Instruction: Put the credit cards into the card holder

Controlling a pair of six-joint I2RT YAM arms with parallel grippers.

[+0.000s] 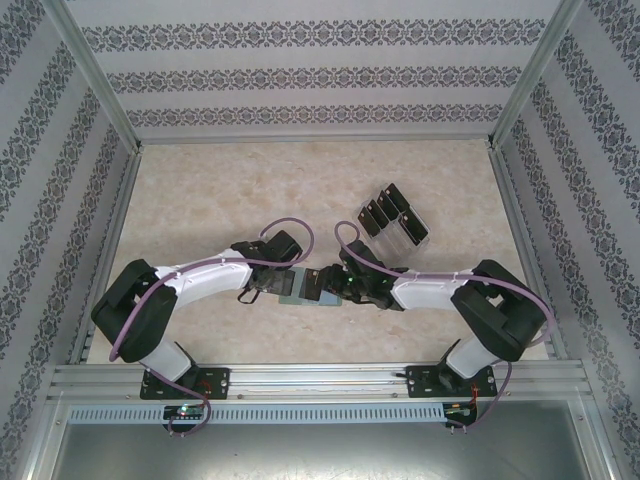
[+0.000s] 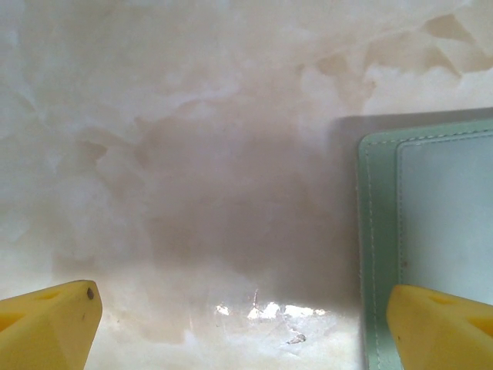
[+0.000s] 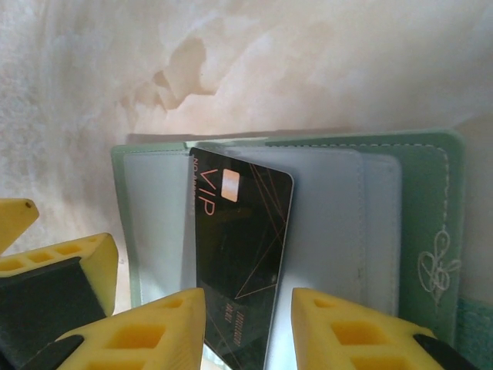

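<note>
Top view. The wallet [image 1: 300,288], sage-green with a paler inside, is seen lying open on the table [image 1: 220,200] near its front edge, between the two grippers. The left gripper [image 1: 266,287] is at its left side and the right gripper [image 1: 324,285] at its right; jaw states cannot be read here. The table is beige marble-patterned, enclosed by walls [image 1: 320,70] of striped patterned paper and a metal frame [image 1: 300,380]. Behind and right of the wallet, well apart from it, a clear rack [image 1: 412,232] is noted with black cards [image 1: 384,212] standing in its slots.

Left wrist view. The wallet [image 2: 431,231] is recorded at the right: green stitched border, pale grey-blue panel. Bare marble is seen elsewhere, shadowed in the middle. The jaws of the left gripper [image 2: 243,324] are spread wide with nothing held; the right-hand yellow fingertip [image 2: 439,327] overlaps the wallet's edge.

Right wrist view. The wallet [image 3: 385,216] lies open, with pale pockets and a stitched flower outline on its green flap. One black card [image 3: 243,254], marked "VIP" with a chip and thin lines, lies tilted over the pale inside. Its lower end runs between the right gripper [image 3: 248,335] fingers, which are parted to about the card's width. The card is not yet clamped.
</note>
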